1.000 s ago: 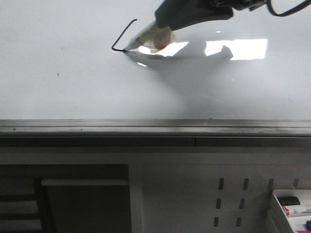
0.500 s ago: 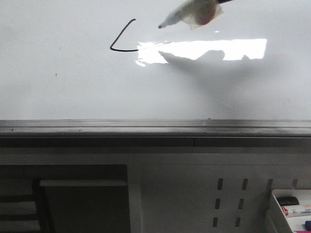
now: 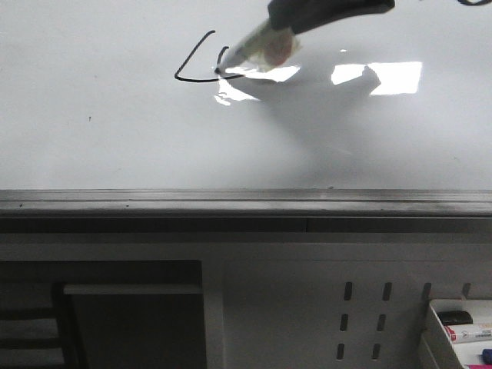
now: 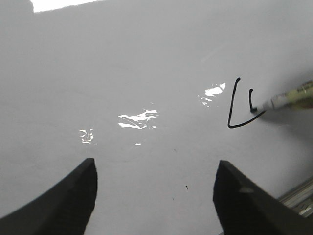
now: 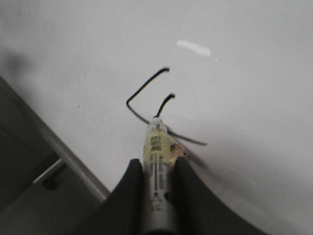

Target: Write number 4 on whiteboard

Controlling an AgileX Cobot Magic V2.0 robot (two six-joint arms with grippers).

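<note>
The whiteboard [image 3: 115, 138] fills the upper front view. On it are thin black strokes of the number 4 [image 3: 188, 65]: a slanted line, a horizontal line, and a short second stroke [image 3: 221, 58]. My right gripper [image 5: 157, 164] is shut on a marker [image 3: 257, 48], whose tip touches the board where the short stroke meets the horizontal line. The strokes [image 5: 142, 90] and marker [image 5: 157, 147] also show in the right wrist view. My left gripper [image 4: 156, 169] hangs open above bare board, nothing between its fingers, and the strokes [image 4: 234, 107] and marker [image 4: 291, 98] lie off to one side.
A grey metal lower edge [image 3: 246, 201] borders the board nearest me. Below it is a perforated grey panel [image 3: 361, 315] and a white tray [image 3: 437, 327] holding spare markers at the bottom right. A dark opening [image 3: 131, 315] sits at the lower left.
Earlier the tip was just past the corner of the strokes. It finished the horizontal line, lifted off up and right, then came back down and made the short second stroke.
</note>
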